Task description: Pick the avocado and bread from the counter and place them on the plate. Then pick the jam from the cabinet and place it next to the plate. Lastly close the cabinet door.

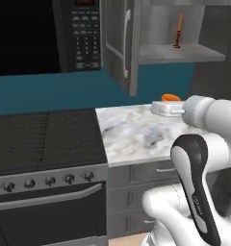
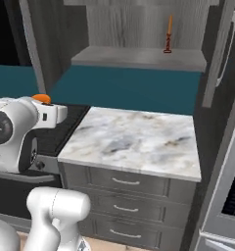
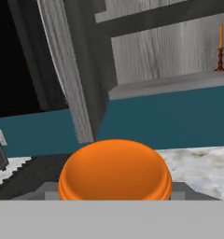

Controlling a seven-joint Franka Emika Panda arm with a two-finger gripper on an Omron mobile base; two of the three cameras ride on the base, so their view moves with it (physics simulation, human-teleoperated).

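The jam (image 3: pixel 115 170), a squat orange jar, sits close up at the bottom of the hand view, and my gripper (image 1: pixel 166 104) is shut on it. Its orange top pokes above the white hand (image 2: pixel 47 109) in both base views, as the jam (image 1: pixel 171 97) above the counter's back and the jam (image 2: pixel 41 98) left of the counter. The marble counter (image 2: pixel 134 139) lies below. The cabinet (image 1: pixel 180 53) stands open, its door (image 1: pixel 120 43) swung out toward me with a long silver handle. The avocado, bread and plate are out of view.
A tall thin orange candle in a dark-red holder (image 1: pixel 177 33) stands on the cabinet shelf. The black stove (image 1: pixel 45 134) lies left of the counter, with the black microwave (image 1: pixel 40 33) above it. Grey drawers (image 2: pixel 124 184) sit under the counter.
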